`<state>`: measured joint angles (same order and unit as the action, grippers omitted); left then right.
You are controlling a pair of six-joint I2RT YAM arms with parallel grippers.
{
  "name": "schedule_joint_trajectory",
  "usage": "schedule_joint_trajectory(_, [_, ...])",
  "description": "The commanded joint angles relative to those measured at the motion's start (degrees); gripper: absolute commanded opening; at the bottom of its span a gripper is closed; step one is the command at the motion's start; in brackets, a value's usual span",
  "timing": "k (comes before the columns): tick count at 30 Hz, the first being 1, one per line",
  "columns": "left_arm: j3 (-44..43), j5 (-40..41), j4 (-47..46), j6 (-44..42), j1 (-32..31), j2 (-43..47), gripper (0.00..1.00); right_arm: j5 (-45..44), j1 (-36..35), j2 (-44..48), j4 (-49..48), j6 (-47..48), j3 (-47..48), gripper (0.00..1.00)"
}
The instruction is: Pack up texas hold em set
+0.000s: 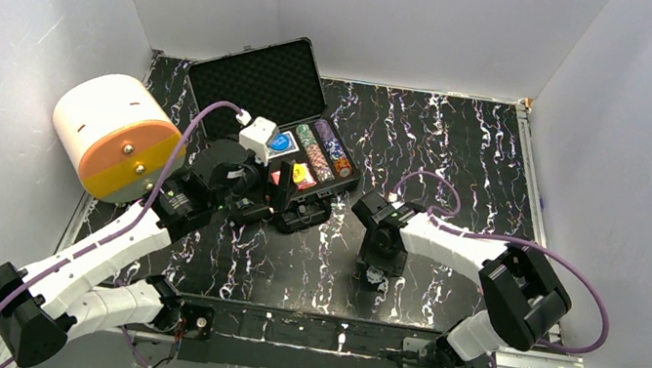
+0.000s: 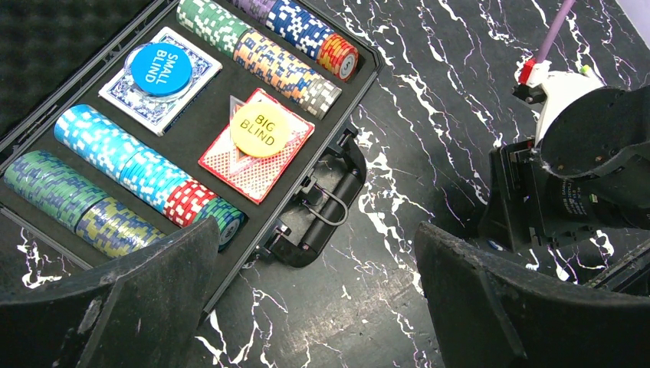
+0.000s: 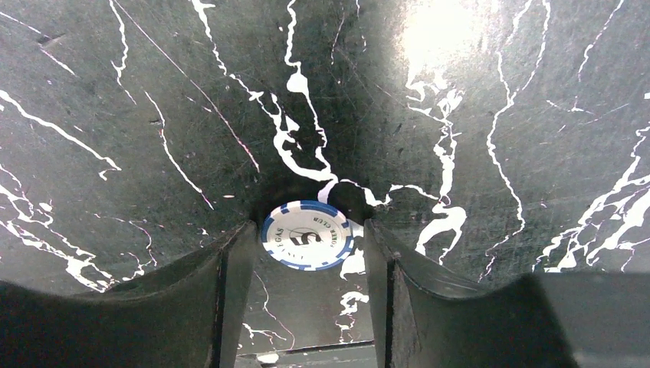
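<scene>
From above, the left gripper (image 1: pixel 291 206) hangs at the near edge of the open case (image 1: pixel 259 84), its jaws spread wide and holding nothing. The rows of chips (image 1: pixel 323 149) lie in the tray just beyond it, and the foam-lined lid stands farther back. A white-and-orange cylinder (image 1: pixel 117 136) sits well off to this gripper's left. The right gripper (image 1: pixel 374 273) points down at the tabletop (image 1: pixel 465 157), apart from the case and to its right; the width of its jaws cannot be read from here.

In the left wrist view, the left gripper's fingers (image 2: pixel 130 307) frame the bottom corners, far apart and empty. Ahead and to the left of them the tray holds the chip rows, two decks of cards (image 2: pixel 230 165), a blue button (image 2: pixel 161 67) and a yellow button (image 2: pixel 259 129). The case handle (image 2: pixel 329 207) lies just ahead, between the fingers. The right arm (image 2: pixel 582 153) shows ahead to the right.

In the right wrist view, the right gripper (image 3: pixel 306 230) has its jaws partly open, straddling a single blue-and-white chip (image 3: pixel 306 238) that lies flat on the tabletop. The left finger (image 3: pixel 230 291) is at the chip's edge, while a thin dark gap shows before the right finger; the chip is not clamped.
</scene>
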<state>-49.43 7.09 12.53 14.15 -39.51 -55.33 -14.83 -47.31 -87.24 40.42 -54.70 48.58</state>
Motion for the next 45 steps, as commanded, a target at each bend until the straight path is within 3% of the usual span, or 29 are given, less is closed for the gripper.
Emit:
schedule_joint_trajectory(1, [-1.37, 0.98, 0.21, 0.1, 0.04, 0.37, 0.98, -0.42, -0.41, 0.64, 3.02, -1.2, -2.54, 0.62])
schedule_joint_trajectory(10, [-1.37, 1.15, 0.63, 0.09, 0.06, 0.64, 0.98, 4.05, -0.42, 0.96, -0.85, -1.32, -6.01, 0.59])
schedule_joint_trajectory(15, [-0.96, 1.1, 0.56, 0.63, 0.04, 0.92, 0.98, 3.06, -0.4, 0.64, -2.17, -2.9, -6.35, 0.45])
schedule_joint_trajectory(21, [-0.26, 0.89, 0.77, 2.82, 0.04, 0.95, 0.98, -0.14, -0.42, 3.27, -2.49, -5.41, -4.36, 0.35])
schedule_joint_trajectory(29, [4.7, -7.28, -2.81, 9.97, 0.04, 1.67, 0.98, -3.12, -0.15, 11.05, -2.26, -8.91, 0.35, 0.35])
schedule_joint_trajectory(39, [10.02, -11.99, -7.85, 17.21, 0.06, 2.05, 0.98, -1.49, -0.07, 10.68, -3.1, -8.23, 3.91, 0.37])
schedule_joint_trajectory(45, [16.61, -21.1, -19.65, 26.16, -0.04, -0.04, 0.94, 4.98, -0.06, 13.21, -9.88, -9.63, 5.25, 0.38])
